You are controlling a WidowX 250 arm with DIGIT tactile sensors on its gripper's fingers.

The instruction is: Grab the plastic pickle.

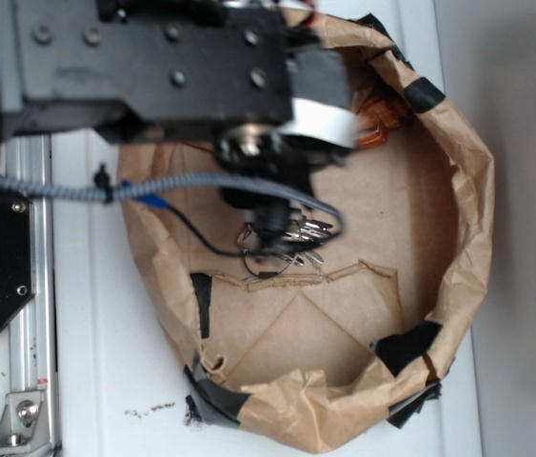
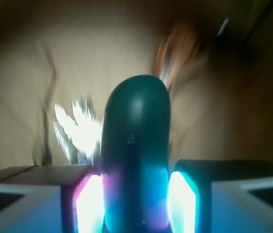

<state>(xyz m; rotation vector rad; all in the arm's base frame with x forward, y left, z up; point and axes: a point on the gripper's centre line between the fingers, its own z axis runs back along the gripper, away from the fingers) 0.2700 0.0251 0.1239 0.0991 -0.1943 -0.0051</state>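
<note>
- Your gripper (image 2: 136, 204) is closed on the pickle (image 2: 136, 145): in the wrist view the 2 lit pads (image 2: 90, 204) press its sides, 1 on each flank, with no gap showing.
- The pickle stands between the fingers, its rounded dark teal end pointing away from the camera, its lower part tinted pink and cyan by the pad lights.
- You cannot see the pickle in the exterior view; the arm (image 1: 182, 67) covers that spot.
- The container is a shallow bin (image 1: 463, 238) with crumpled brown paper walls, patched with black tape (image 1: 406, 345), and a cardboard floor.
- Inside the bin, the keys (image 1: 296, 238) lie near the middle of the floor, just under the arm's end. In the wrist view they show as a bright blur left of the pickle.
- An orange wrapper (image 1: 382, 124) sits against the bin's far wall, upper right in the exterior view; it is a blurred orange streak above the pickle in the wrist view.
- Whether the pickle touches the floor, you cannot tell.
</note>
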